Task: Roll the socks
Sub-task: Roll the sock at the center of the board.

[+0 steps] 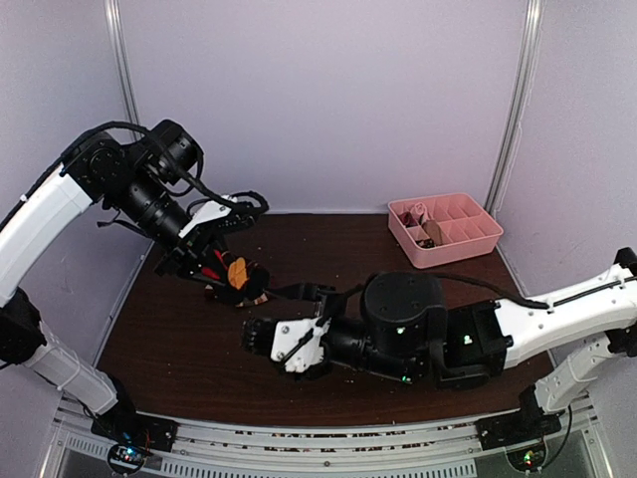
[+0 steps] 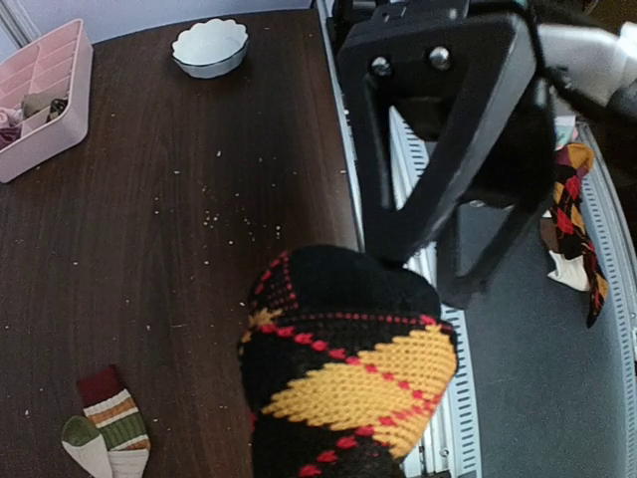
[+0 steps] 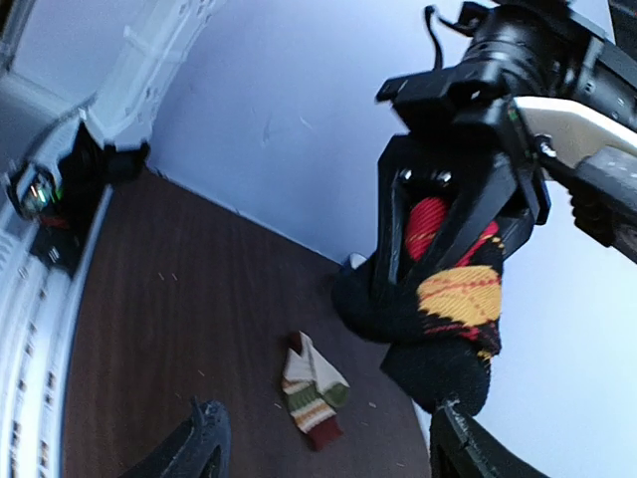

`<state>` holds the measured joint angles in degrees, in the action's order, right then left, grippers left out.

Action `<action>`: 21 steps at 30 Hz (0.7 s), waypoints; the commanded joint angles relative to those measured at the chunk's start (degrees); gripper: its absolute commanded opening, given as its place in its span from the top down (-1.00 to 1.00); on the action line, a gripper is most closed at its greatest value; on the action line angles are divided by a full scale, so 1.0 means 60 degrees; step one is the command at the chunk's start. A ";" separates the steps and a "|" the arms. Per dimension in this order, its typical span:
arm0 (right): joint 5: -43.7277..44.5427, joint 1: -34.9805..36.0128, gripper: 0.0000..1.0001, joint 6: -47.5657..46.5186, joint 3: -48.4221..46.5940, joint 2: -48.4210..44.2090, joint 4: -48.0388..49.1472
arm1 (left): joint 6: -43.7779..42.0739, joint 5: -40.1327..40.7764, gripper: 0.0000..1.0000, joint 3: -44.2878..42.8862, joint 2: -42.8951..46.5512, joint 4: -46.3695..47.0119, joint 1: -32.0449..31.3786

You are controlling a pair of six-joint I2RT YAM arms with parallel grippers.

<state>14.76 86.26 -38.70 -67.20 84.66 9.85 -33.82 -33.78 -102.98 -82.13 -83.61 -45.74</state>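
We are clenching our left hand [image 2: 418, 271] on the black argyle sock [image 2: 348, 368] above the bench [image 2: 199, 149], while our right hand [image 3: 328, 448] is hanging released and the striped sock [image 3: 314, 393] is lying on it.

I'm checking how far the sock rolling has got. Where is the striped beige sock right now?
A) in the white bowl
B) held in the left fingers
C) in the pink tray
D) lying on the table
D: the striped sock lies on the table, untouched, while the left fingers hold the argyle sock.
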 commanded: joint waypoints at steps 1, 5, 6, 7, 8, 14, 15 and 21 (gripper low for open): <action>0.3267 0.0223 -0.38 -0.3792 0.0003 0.0374 0.0323 | 0.0026 -0.1044 1.00 -0.0191 -0.0106 -0.0646 0.0020; 0.4010 0.0263 -0.38 -0.5438 -0.0023 0.0798 0.1709 | 0.0019 -0.1230 1.00 -0.0110 -0.0146 -0.0712 0.0020; 0.4065 0.0271 -0.38 -0.5702 -0.0089 0.0909 0.2028 | 0.0037 -0.1254 1.00 -0.0104 -0.0154 -0.0720 0.0020; 0.4112 0.0272 -0.38 -0.5922 -0.0179 0.1018 0.2315 | 0.0039 -0.1282 1.00 -0.0096 -0.0168 -0.0736 0.0020; 0.4140 0.0285 -0.38 -0.6123 -0.0255 0.1133 0.2569 | 0.0025 -0.1304 1.00 -0.0104 -0.0180 -0.0752 0.0020; 0.4134 0.0450 -0.38 -0.6859 -0.0754 0.1799 0.3673 | 0.0065 -0.1335 1.00 -0.0093 -0.0152 -0.0771 0.0026; 0.4157 0.0487 -0.39 -0.6909 -0.0790 0.1858 0.3804 | 0.0063 -0.1342 1.00 -0.0093 -0.0142 -0.0779 0.0034; 0.4315 0.0816 -0.38 -0.7132 -0.0999 0.1971 0.4179 | 0.0114 -0.1439 1.00 -0.0042 -0.0100 -0.0786 0.0044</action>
<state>38.02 89.69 -79.42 -70.48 96.12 30.30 -33.76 -40.14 -102.98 -82.94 -88.36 -45.74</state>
